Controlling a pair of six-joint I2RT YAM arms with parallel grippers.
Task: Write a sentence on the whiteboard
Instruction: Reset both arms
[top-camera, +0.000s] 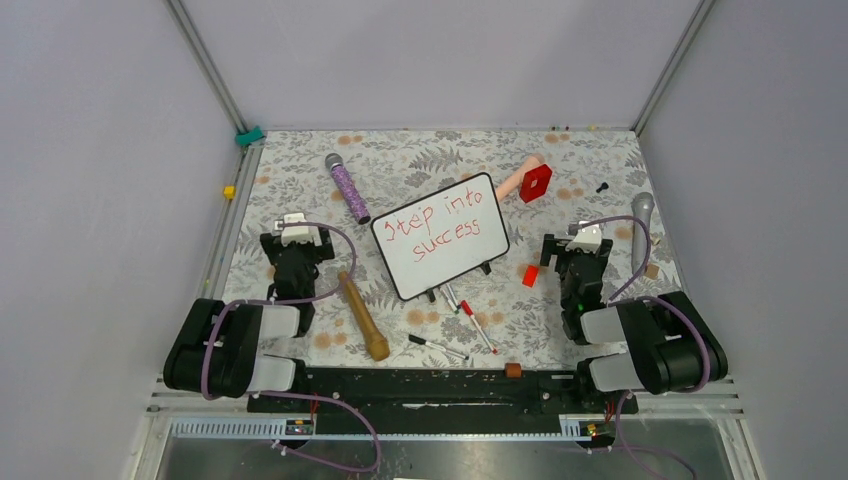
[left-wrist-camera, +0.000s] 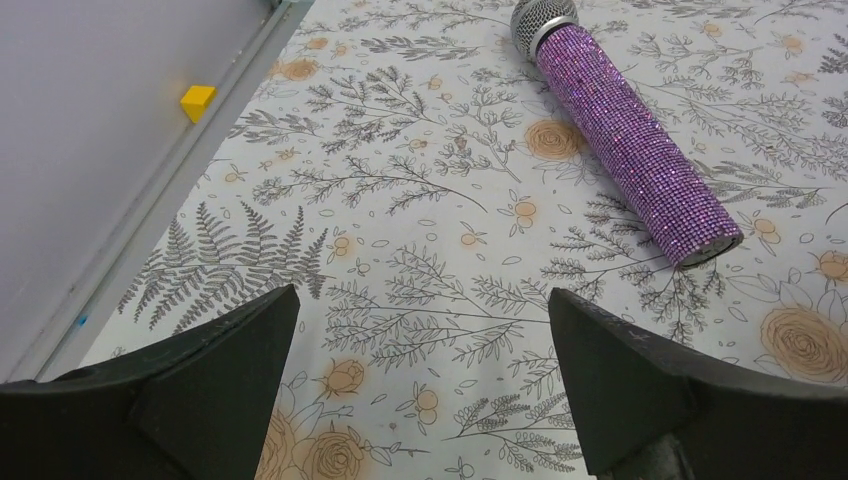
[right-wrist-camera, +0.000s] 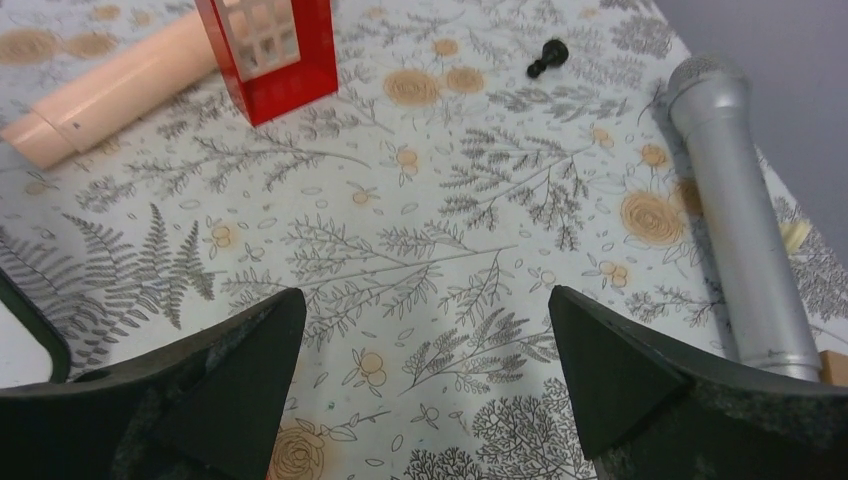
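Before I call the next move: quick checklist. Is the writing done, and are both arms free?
1. Sentence on the whiteboard reads "step into success": ok.
2. Left jaws open, empty: ok.
3. Right jaws open, empty: ok.
4. Markers lie loose in front of the board, none held: ok.
5. Marker caps on: cannot tell.

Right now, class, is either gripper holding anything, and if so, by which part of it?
Nothing is held. The left gripper and the right gripper are both open and empty.
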